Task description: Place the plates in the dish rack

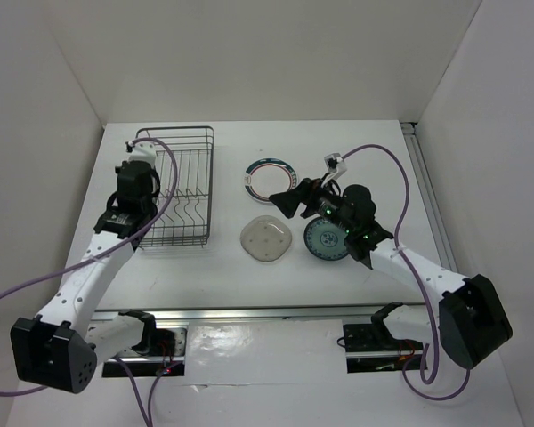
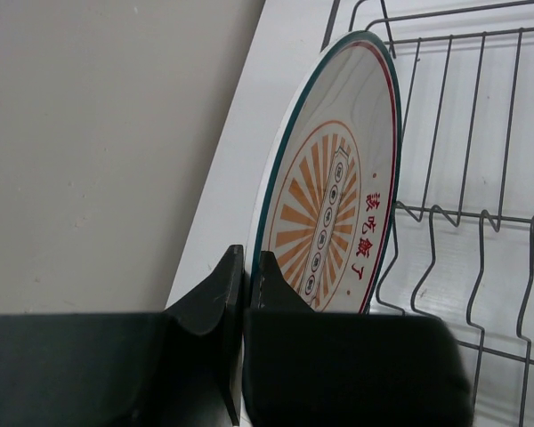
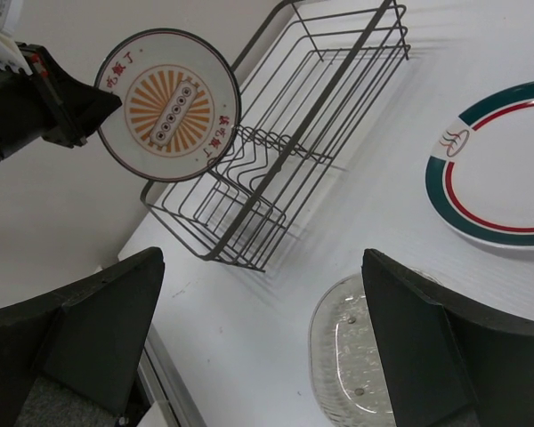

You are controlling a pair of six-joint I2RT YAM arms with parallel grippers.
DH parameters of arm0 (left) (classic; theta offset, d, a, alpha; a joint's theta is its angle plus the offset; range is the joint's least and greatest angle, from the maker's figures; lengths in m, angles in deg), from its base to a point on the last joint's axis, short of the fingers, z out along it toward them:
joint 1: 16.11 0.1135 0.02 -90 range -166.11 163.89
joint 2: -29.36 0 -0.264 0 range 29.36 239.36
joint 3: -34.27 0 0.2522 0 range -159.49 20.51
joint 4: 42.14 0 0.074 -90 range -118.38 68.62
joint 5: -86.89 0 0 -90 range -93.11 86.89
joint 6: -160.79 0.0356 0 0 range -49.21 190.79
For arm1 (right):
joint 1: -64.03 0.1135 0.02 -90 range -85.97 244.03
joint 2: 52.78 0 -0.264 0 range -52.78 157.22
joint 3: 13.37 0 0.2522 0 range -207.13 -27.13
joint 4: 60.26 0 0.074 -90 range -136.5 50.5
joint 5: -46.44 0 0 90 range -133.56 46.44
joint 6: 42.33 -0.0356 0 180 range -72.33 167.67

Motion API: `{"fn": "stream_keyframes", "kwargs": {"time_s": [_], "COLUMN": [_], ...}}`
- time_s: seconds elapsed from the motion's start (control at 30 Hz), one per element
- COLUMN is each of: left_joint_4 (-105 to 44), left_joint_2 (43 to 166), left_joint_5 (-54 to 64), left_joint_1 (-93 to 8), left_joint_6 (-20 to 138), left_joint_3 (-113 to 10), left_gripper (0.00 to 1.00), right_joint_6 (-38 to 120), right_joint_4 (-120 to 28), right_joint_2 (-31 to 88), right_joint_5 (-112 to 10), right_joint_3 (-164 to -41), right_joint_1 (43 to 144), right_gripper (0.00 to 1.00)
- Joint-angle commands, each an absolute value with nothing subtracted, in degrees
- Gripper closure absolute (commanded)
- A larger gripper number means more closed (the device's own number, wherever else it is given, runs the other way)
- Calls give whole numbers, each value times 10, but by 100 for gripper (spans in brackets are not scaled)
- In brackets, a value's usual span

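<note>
Left end effector (image 2: 249,262): clenched on the rim of the sunburst plate (image 2: 334,205); we see the plate held on edge.
Dish rack (image 1: 182,209): at 3 o'clock of that plate, just beside it; left arm nearer.
Right end effector (image 3: 262,258): released, above the grey-beige plate (image 1: 267,238) on the bench (image 1: 205,276).

White arms (image 1: 89,267), purple cables (image 1: 379,146), black left pincer (image 2: 246,271) and right pincer (image 3: 262,267).

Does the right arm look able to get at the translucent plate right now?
Probably yes: the right end effector is open and empty, and the translucent plate lies uncovered close beneath it.
</note>
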State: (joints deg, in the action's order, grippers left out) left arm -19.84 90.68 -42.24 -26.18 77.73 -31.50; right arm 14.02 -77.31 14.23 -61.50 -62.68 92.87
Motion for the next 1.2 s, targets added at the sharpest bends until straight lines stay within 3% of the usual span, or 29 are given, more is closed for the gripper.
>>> {"fn": "stream_keyframes", "kwargs": {"time_s": [0.0, 0.33, 0.4, 0.43, 0.53, 0.67, 0.7, 0.73, 0.8, 0.93, 1.1, 1.17], "left_joint_4": [-253, -204, -194, -189, -184, -184, -184, -175, -155, -95, -104, -99], "left_joint_2": [911, 956, 963, 963, 963, 951, 945, 938, 913, 876, 844, 851], "left_joint_5": [-436, -468, -463, -463, -431, -426, -426, -417, -394, -291, -93, -67], "left_joint_1": [-267, -261, -261, -256, -256, -256, -256, -261, -270, -285, -285, -285], "left_joint_6": [748, 680, 657, 648, 643, 638, 638, 630, 616, 580, 563, 556], "left_joint_3": [-313, -319, -319, -325, -330, -330, -336, -344, -360, -413, -396, -403], "left_gripper": [100, 91, 81, 71, 66, 44, 25, 23, 0, 0, 0, 0], "right_joint_6": [138, 144, 144, 144, 144, 159, 167, 186, 197, 191, 180, 186], "right_joint_4": [-800, -782, -777, -777, -772, -737, -720, -703, -660, -645, -664, -655], "right_joint_2": [121, 121, 121, 121, 116, 110, 119, 130, 186, 334, 468, 538], "right_joint_5": [-621, -604, -604, -604, -594, -554, -543, -534, -533, -638, -685, -713], "right_joint_3": [-626, -626, -626, -626, -621, -621, -632, -654, -682, -757, -836, -869], "right_joint_1": [925, 920, 915, 915, 915, 908, 899, 890, 836, 722, 687, 687], "right_gripper": [1, 1, 1, 1, 1, 1, 1, 1, 1, 3, 6, 8]}}
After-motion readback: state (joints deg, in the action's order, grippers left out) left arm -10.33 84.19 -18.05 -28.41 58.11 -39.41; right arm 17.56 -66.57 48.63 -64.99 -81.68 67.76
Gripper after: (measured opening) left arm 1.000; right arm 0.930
